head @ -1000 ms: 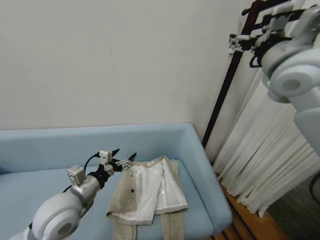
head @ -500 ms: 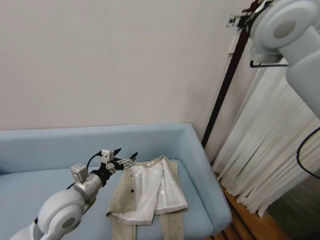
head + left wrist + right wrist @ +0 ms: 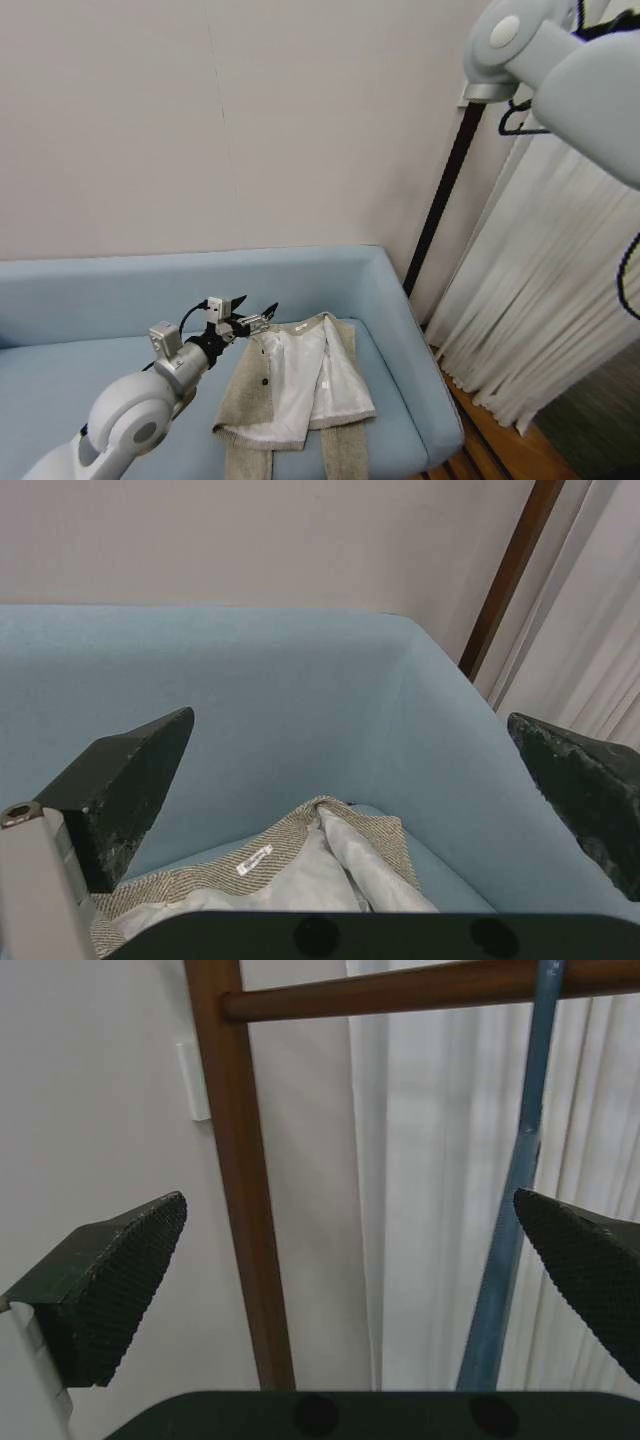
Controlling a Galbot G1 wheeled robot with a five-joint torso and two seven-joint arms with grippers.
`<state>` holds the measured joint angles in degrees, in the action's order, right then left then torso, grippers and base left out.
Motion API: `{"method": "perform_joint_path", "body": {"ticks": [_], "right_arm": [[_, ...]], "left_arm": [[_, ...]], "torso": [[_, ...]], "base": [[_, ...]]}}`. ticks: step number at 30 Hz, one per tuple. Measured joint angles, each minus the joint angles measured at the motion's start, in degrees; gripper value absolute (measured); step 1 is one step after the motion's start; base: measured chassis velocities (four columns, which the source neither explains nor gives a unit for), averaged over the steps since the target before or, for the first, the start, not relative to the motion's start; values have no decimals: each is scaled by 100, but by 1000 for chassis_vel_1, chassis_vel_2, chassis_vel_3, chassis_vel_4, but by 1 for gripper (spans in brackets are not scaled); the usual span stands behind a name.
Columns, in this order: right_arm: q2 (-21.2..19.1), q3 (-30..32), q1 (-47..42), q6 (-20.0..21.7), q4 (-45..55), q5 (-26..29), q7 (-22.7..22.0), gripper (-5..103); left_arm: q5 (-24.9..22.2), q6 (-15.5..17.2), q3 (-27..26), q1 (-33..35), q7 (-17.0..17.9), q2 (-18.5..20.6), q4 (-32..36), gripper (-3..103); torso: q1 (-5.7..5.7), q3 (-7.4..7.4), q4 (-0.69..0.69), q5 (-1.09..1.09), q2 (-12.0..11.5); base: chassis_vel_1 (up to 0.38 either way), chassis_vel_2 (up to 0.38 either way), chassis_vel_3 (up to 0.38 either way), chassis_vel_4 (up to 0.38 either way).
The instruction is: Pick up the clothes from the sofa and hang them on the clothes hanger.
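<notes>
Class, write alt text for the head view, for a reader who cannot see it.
The left tool, open, hovers beside the collar of a cardigan lying on a blue sofa. The right arm is raised near a wooden rack and curtains.

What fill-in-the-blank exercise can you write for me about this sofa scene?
1. The beige cardigan lies on a light ___ sofa.
2. The left claw hovers near the cardigan's collar with its fingers ___.
3. The right claw, also open, faces the rack, which is made of ___.
Missing words: blue; open; wood.
</notes>
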<state>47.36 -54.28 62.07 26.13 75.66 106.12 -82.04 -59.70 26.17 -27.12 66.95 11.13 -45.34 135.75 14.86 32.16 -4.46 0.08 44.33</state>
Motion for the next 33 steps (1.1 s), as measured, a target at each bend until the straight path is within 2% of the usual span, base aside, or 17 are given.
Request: {"method": "perform_joint_path", "body": {"ticks": [11,15,25,29,30,32,33], "right_arm": [[-77,-275,156,8,-747,198,24,100],[-9,-281,147,36,-1157,281,157,100],[157,-171,-11,41,-1362,343,207,103],[169,-176,-63,42,-1384,337,218,84],[169,-176,-63,42,-1384,337,218,84],[167,-179,-94,41,-1389,330,218,73],[167,-179,-94,41,-1389,330,218,73]], "left_arm": [[-3,1,28,3,-127,-90,-16,100],[-4,1,38,-8,-133,-94,-3,100],[-4,-1,37,26,-133,-134,9,100],[-4,-2,50,35,-146,-167,-10,100],[-4,-2,50,35,-146,-167,-10,100],[-4,-2,91,7,-160,-190,-29,100],[-4,-2,91,7,-160,-190,-29,100]], "torso": [[0,0,-1,1,0],[0,0,-1,2,0],[0,1,2,0,0],[0,0,-1,1,0],[0,0,-1,1,0],[0,1,-1,1,0],[0,1,-1,1,0]], "base": [[0,0,0,0],[0,0,0,0],[0,0,0,0],[0,0,0,0],[0,0,0,0],[0,0,0,0],[0,0,0,0]]}}
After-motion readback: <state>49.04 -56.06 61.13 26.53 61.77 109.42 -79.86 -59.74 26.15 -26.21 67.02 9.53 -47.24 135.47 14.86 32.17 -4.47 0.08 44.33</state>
